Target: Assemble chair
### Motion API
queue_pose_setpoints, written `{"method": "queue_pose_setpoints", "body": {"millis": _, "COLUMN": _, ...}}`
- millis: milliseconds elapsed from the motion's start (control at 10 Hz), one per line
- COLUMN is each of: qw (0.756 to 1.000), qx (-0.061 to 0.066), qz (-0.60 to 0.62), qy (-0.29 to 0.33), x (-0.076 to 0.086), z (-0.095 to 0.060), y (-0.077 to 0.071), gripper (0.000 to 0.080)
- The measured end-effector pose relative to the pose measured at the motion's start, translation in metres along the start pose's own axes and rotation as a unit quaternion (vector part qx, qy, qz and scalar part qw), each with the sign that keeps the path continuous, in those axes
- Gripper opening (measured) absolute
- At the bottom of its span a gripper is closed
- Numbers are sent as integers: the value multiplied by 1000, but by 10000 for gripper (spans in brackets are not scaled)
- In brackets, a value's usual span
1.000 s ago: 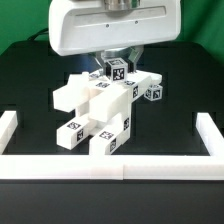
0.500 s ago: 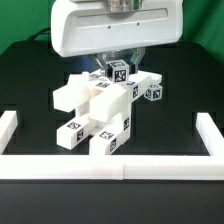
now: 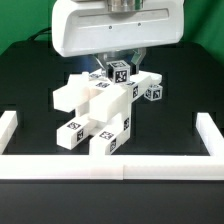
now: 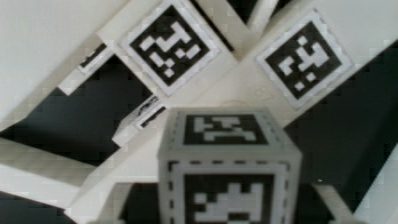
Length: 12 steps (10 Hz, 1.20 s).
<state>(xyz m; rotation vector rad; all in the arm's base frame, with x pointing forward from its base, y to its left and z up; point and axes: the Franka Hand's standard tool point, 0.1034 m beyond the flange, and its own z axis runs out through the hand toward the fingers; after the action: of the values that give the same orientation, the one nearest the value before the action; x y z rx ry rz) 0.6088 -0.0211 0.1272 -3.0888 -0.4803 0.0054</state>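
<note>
Below the white housing (image 3: 115, 25) the claw grips the small tagged block, chair (image 3: 98, 110) part-built beneath

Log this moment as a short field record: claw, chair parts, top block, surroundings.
claw: claw partly closed, gripping the small tagged block
chair: white chair parts gathered in one cluster mid-table, tags on several faces
block: small tagged block at the top of the cluster, between the claw's fingers
surroundings: black table; border rails along the front and both sides
</note>
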Motion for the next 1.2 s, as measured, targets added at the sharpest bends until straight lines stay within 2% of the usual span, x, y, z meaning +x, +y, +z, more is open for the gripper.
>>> {"method": "queue_pose_setpoints", "body": {"millis": 400, "qw": 1000, "qx": 0, "qz": 4, "qy": 1, "x": 0, "z": 0, "y": 0, "gripper": 290}}
{"method": "queue_pose_setpoints", "body": {"millis": 700, "qw": 1000, "qx": -1, "qz": 7, "qy": 5, "x": -9, "z": 4, "y": -7, "gripper": 290}}
{"method": "queue_pose_setpoints", "body": {"millis": 1200, "qw": 1000, "qx": -4, "qz": 7, "qy": 6, "x": -8, "z": 8, "y": -3, "gripper": 290}}
